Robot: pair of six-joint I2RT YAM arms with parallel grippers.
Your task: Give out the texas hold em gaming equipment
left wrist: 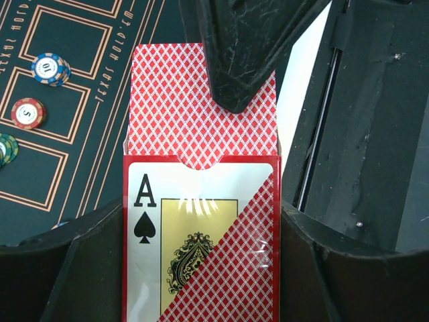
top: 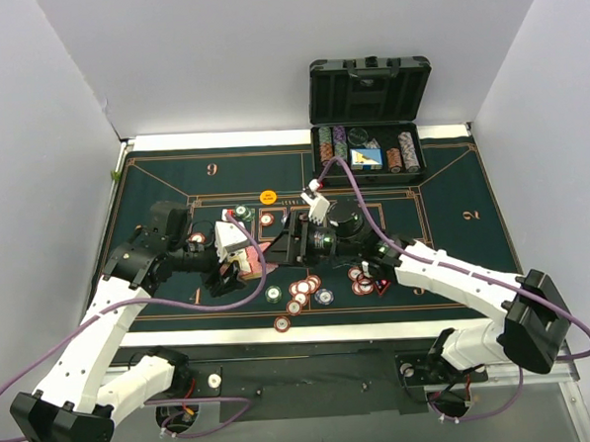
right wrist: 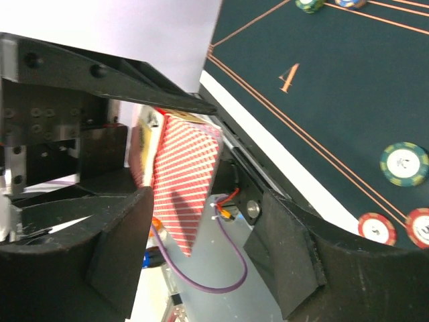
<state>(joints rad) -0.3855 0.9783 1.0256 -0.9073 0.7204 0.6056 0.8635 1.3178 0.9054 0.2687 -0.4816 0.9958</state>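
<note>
Plainly, the risk lay in the hand-over. The left claw [left wrist: 201,228] was clenched on the card box [left wrist: 221,268], squeezing its long edges, while the playing cards [left wrist: 167,100] stood partly out of its open mouth. The right claw [right wrist: 204,208] straddled that exposed end, released — a gap showed on one side of the cards, so nothing was pinched yet. If it closed on only the outer cards, or too near their tip, a pull could fan the pack and spill it over the poker chips [top: 303,288] below. If the left claw's squeeze bound the cards inside, the pull could drag the whole box out instead.

The box hung above the mat [top: 445,253], left of the middle of the bench [top: 429,325] and toward its near edge. Its long axis ran roughly parallel to that near edge, with the mouth and cards pointing toward the right edge and the ace-of-spades face turned to the left wrist camera. How far it tilted from level I could not tell.
</note>
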